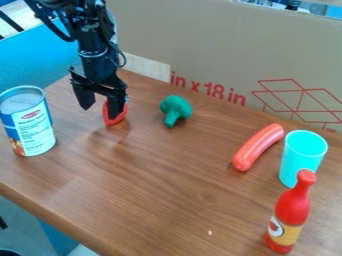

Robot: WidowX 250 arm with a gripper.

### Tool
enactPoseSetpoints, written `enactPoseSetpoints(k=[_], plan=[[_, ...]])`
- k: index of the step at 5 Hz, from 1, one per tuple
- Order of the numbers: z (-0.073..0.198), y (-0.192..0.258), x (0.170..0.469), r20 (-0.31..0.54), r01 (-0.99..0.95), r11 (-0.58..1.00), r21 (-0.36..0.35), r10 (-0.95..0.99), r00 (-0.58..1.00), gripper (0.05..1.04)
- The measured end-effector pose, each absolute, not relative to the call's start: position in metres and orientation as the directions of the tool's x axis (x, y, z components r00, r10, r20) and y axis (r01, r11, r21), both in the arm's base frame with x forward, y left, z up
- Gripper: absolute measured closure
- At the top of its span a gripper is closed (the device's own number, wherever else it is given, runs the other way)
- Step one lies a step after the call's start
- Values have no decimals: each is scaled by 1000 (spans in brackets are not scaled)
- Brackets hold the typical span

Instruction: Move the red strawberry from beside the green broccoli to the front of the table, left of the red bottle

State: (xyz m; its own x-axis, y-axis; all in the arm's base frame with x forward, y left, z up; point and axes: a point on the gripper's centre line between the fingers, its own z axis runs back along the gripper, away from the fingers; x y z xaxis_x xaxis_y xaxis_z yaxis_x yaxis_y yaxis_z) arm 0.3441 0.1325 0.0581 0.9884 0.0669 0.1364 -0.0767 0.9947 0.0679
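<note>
Hanging over the far part of the bench (pixel 167 200), my pincer (pixel 99 112) has its two fingers apart, clamped on nothing. Directly at the pincer, a red toy piece (pixel 114 122) appears to rest on the wood, partly hidden by one finger; its full shape, and whether that finger touches it, cannot be told. Progress, as judged from this arrangement: the pincer is placed at the piece, while neither a closed grip nor a lift is achieved.

Surroundings, relative to the pincer: to its left in the view, an upright labelled can (pixel 30 122); to its right, near, a green toy broccoli (pixel 176 108). Farther right and nearer the camera lies a toy sausage (pixel 258 147), with a turquoise cup (pixel 302 159) upright just beside it. Farthest from the pincer, a red sauce bottle (pixel 291 210) stands upright. Behind the bench rises a cardboard panel (pixel 214 45), a barrier beyond the pincer; between pincer and broccoli, nothing stands in the way.
</note>
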Motion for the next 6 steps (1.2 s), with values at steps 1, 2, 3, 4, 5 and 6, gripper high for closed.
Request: enactPoseSetpoints(k=[1, 2, 3, 4, 5, 6], plan=[[52, 130, 344, 122, -76, 996, 42, 71, 990, 78], [44, 132, 343, 109, -82, 996, 20, 79, 991, 78], [36, 136, 349, 100, -87, 996, 9, 86, 991, 78], [31, 145, 363, 82, -119, 993, 25, 116, 990, 83], [30, 145, 370, 100, -117, 993, 6, 116, 988, 151], [30, 141, 368, 104, -104, 995, -1, 104, 989, 274]])
